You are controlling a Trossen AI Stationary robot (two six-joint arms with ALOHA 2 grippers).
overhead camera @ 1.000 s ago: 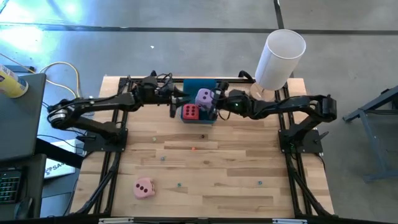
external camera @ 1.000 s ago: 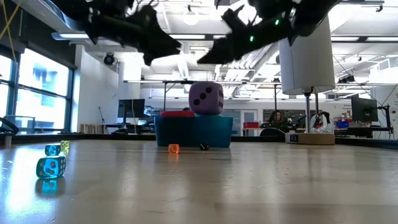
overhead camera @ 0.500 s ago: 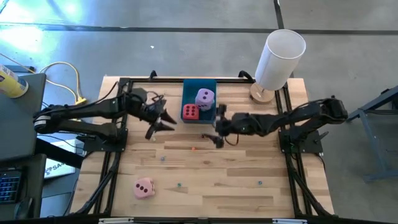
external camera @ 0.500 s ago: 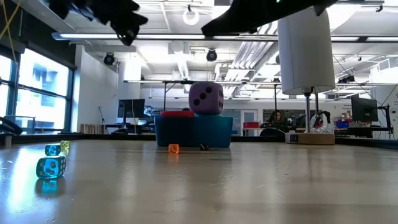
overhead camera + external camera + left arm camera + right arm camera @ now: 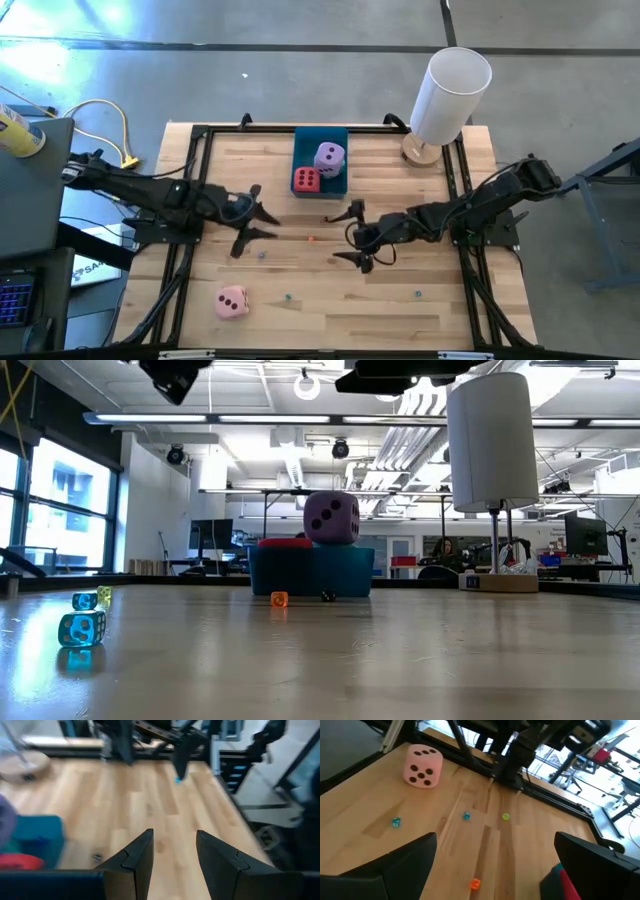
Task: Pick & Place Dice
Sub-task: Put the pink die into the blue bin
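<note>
Both arms pulled back from blue tray [image 5: 322, 135] top centre; purple die [image 5: 328, 157] and red die [image 5: 306, 180] placed. Left gripper [image 5: 250, 221] jaws part-spread, right gripper [image 5: 358, 236] jaws wide, both empty. Pink die [image 5: 232, 301] lower left likely next.

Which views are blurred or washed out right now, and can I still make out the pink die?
Left wrist view: soft motion blur, blue tray smeared. High view: sharp, with glare on the floor at top left; pink die clear near the table's front left. Right wrist view: the pink die is crisp, windows behind blown out. Low view: bright ceiling lights; near small dice soft; purple die sharp.
</note>
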